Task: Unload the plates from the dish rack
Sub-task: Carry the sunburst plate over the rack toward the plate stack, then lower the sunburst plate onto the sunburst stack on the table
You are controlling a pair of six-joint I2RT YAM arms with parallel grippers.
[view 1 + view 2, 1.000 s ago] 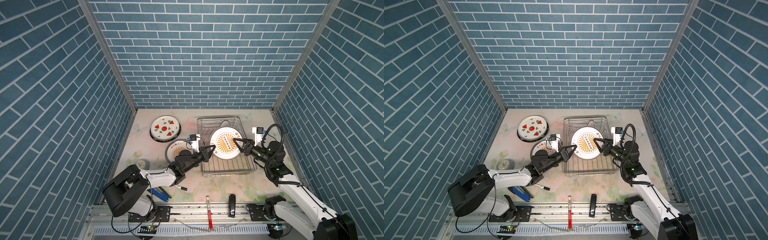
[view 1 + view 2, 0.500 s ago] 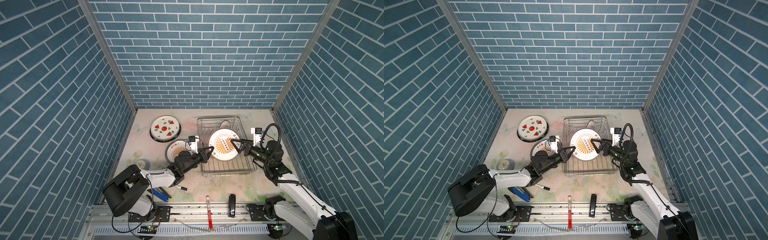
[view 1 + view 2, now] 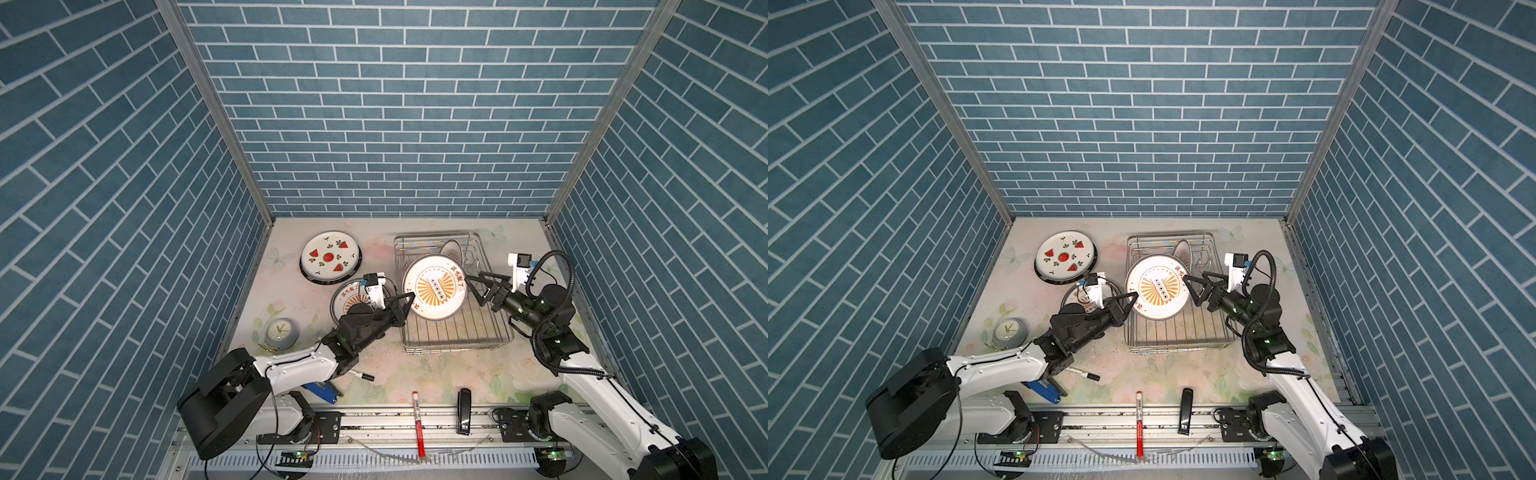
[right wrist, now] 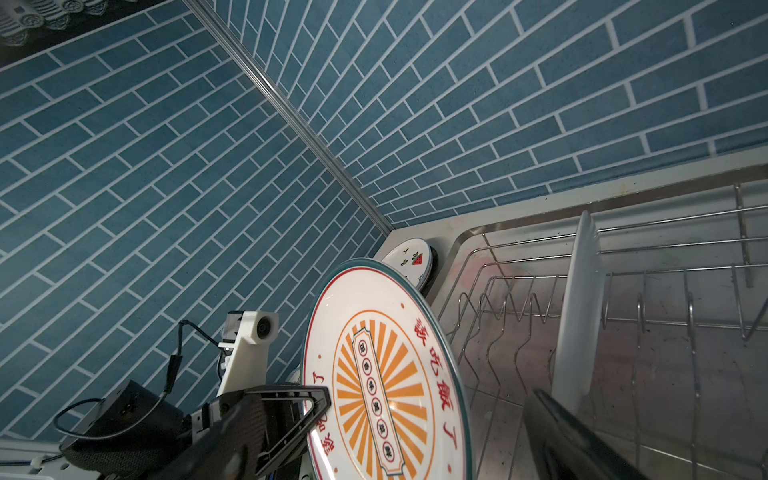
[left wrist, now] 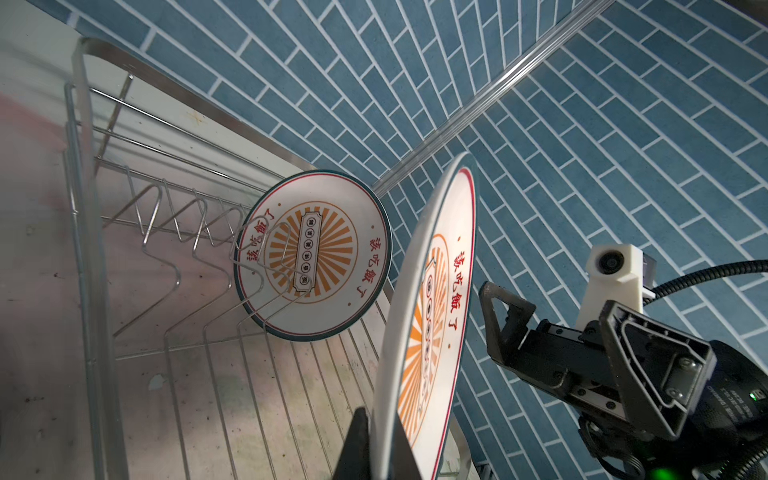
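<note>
A white plate with an orange sunburst print (image 3: pixel 434 286) (image 3: pixel 1156 289) hangs tilted over the dish rack (image 3: pixel 457 351) (image 3: pixel 1179 347). My left gripper (image 3: pixel 409 297) (image 3: pixel 1133 296) (image 5: pixel 380 449) is shut on its left rim. My right gripper (image 3: pixel 476 289) (image 3: pixel 1192 291) stands open at the plate's right rim, holding nothing; one of its fingers (image 4: pixel 561 436) shows dark beside the plate (image 4: pixel 386 374). A second sunburst plate (image 5: pixel 316 262) (image 3: pixel 452 249) stands upright among the prongs at the rack's far end.
A watermelon plate (image 3: pixel 330 257) lies on a dark one at the back left. Another sunburst plate (image 3: pixel 349 293) lies under my left arm. A grey clock (image 3: pixel 281 332) sits near the left wall. A red marker (image 3: pixel 417 419), a black bar (image 3: pixel 464 409) and a pen (image 3: pixel 361 376) lie in front.
My right gripper has opened and let go of the plate's right rim. The plate has shifted a little to the left in my left gripper.
</note>
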